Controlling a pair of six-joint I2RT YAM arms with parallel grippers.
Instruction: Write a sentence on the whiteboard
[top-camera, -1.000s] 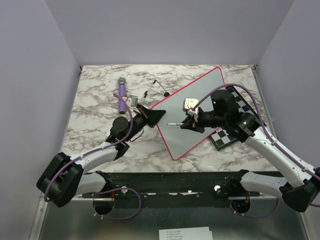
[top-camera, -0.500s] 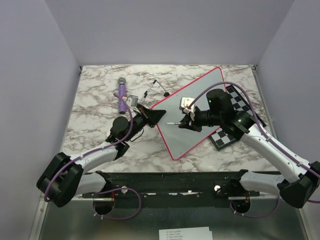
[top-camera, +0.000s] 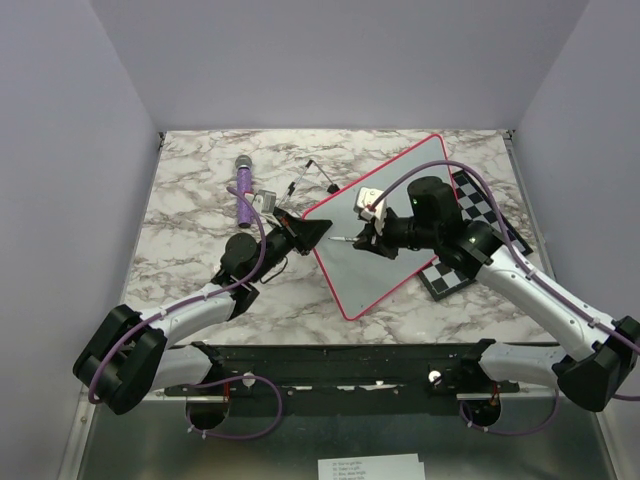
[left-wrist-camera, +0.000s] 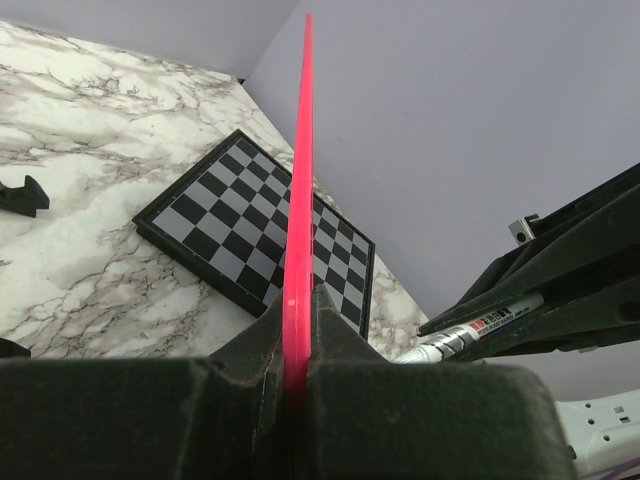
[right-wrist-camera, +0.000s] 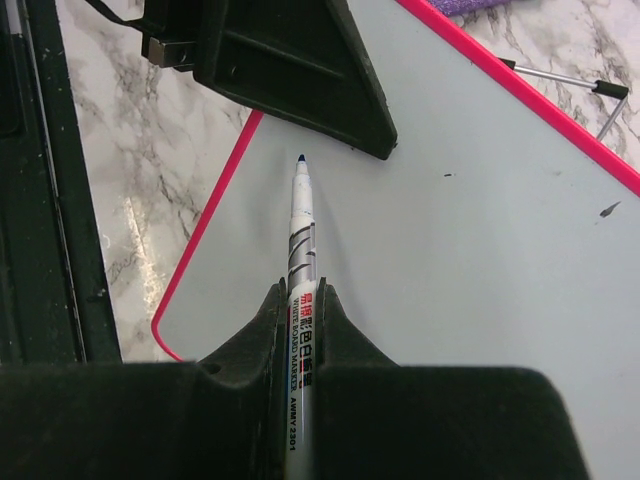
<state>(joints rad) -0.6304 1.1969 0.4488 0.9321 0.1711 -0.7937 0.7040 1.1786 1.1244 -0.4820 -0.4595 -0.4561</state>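
Note:
The whiteboard (top-camera: 395, 215), white with a pink-red rim, is held up slanted above the table's middle. My left gripper (top-camera: 308, 232) is shut on its left edge; in the left wrist view the rim (left-wrist-camera: 298, 200) runs edge-on between my jaws (left-wrist-camera: 297, 300). My right gripper (top-camera: 372, 237) is shut on a white marker (right-wrist-camera: 302, 230) over the board's left part. The marker's blue tip (right-wrist-camera: 301, 158) points at the left gripper (right-wrist-camera: 290, 70), close to the board surface (right-wrist-camera: 480, 250). No blue sentence shows on the board, only two tiny dark specks.
A black-and-white chessboard (top-camera: 447, 277) lies under the whiteboard's right side and also shows in the left wrist view (left-wrist-camera: 240, 225). A purple microphone-like object (top-camera: 243, 190) and a thin black-tipped rod (top-camera: 318, 175) lie at the back left on the marble table.
My right gripper has moved left across the whiteboard with the marker, closer to the left gripper. The left arm and the board have not moved.

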